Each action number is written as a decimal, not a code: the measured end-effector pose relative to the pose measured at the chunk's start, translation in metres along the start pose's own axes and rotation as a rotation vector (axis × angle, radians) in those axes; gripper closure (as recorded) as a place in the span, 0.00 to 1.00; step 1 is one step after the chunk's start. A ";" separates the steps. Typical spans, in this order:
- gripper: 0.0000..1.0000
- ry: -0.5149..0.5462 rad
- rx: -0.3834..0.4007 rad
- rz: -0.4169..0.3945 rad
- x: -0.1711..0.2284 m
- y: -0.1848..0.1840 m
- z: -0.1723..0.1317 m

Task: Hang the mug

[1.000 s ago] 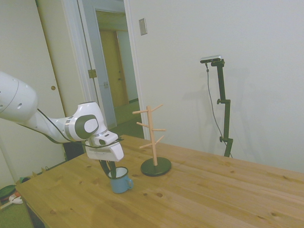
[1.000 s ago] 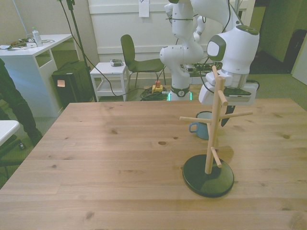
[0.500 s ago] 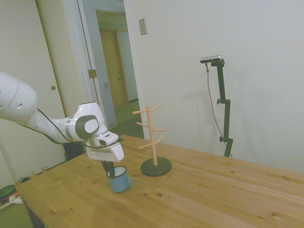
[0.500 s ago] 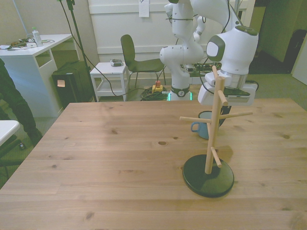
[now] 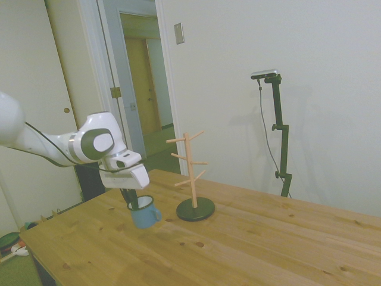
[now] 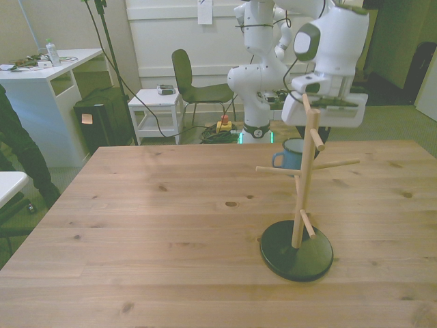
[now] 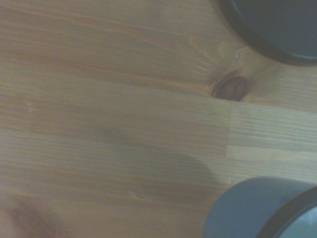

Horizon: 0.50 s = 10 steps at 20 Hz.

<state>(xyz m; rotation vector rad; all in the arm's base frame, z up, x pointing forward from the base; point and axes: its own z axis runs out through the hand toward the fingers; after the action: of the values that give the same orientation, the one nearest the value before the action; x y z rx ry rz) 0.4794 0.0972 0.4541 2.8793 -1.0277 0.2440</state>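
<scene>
The light-blue mug point(image 5: 144, 214) hangs a little above the wooden table point(image 5: 250, 244), its handle turned toward the mug tree. My gripper point(image 5: 133, 201) is shut on its rim, with one dark finger inside the cup. In the front view the mug point(image 6: 287, 154) shows just behind the tree's post and a side peg, under the gripper point(image 6: 304, 141). The wooden mug tree point(image 5: 191, 171) stands upright on a dark round base point(image 6: 296, 250), close beside the mug. The wrist view catches the mug's point(image 7: 260, 208) side and a part of the tree base point(image 7: 277, 25).
The tree's pegs point(image 6: 276, 169) stick out to both sides at several heights. Beyond the table stand a chair point(image 6: 194, 85), a small white cart point(image 6: 156, 109) and a white desk point(image 6: 48, 75). A person's dark trouser leg shows at the front view's left edge.
The gripper has risen with the mug, lifting it off the table and drawing it slightly back from the tree.
</scene>
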 end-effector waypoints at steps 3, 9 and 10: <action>1.00 0.031 0.018 -0.009 -0.005 0.016 -0.052; 1.00 0.086 0.058 0.000 0.002 0.026 -0.138; 1.00 0.089 0.062 0.002 0.004 0.025 -0.147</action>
<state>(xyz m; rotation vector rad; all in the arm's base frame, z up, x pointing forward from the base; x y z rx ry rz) 0.4486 0.0933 0.5998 2.8919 -1.0255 0.4076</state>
